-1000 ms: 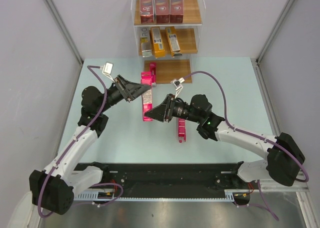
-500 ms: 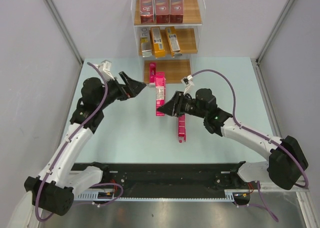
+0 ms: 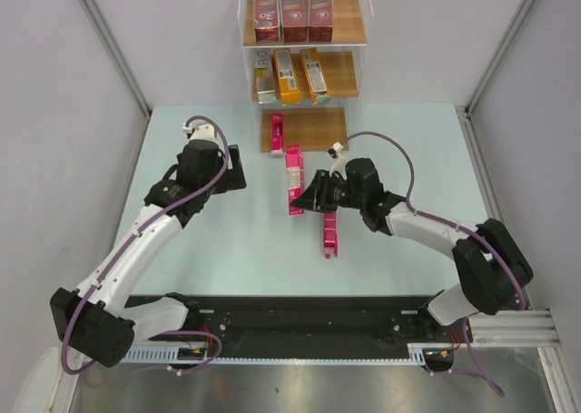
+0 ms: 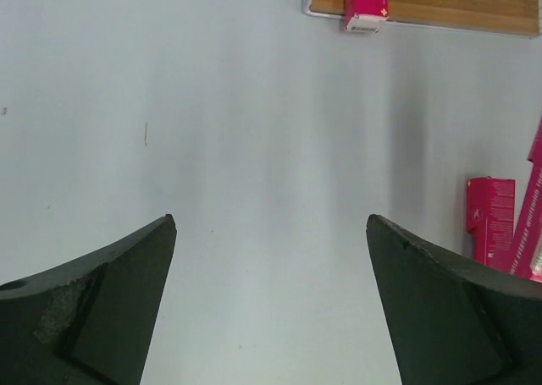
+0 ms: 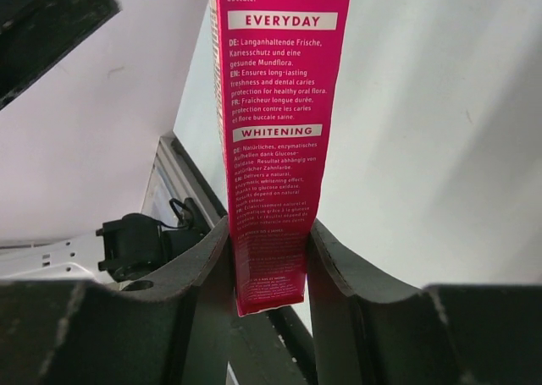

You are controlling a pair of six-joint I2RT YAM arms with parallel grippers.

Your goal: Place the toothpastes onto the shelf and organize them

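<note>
Right gripper [image 3: 307, 195] is clamped on a slim pink carton [image 3: 293, 179], its two fingers pressing the long sides near the carton's near end. In the right wrist view the carton [image 5: 275, 106] runs straight out from between the fingers [image 5: 203, 275], printed face up, with the words "EVERYDAY" and "WHITENING" readable on white bands. From above, this carton points lengthwise toward the shelf [image 3: 313, 130], its far end just in front of the lowest wooden board. Whether it touches the table cannot be told.

Left gripper [image 3: 231, 166] stands wide and holds nothing. Its wrist view shows the two dark fingertips [image 4: 127, 266] far apart, with only bare table between them. It hangs to the left of the held carton, well apart from it.

A second pink carton [image 3: 329, 234] lies flat on the pale blue-green table [image 3: 209, 240], under the right arm's wrist. A third pink carton [image 3: 277, 133] lies at the left end of the lowest board, lengthwise.

On the middle tier lie two orange-yellow cartons [image 3: 302, 74] side by side, with a paler carton [image 3: 264, 77] to their left. On the top tier stand three dark red cartons [image 3: 293, 9] marked "3D", touching in a row.
</note>
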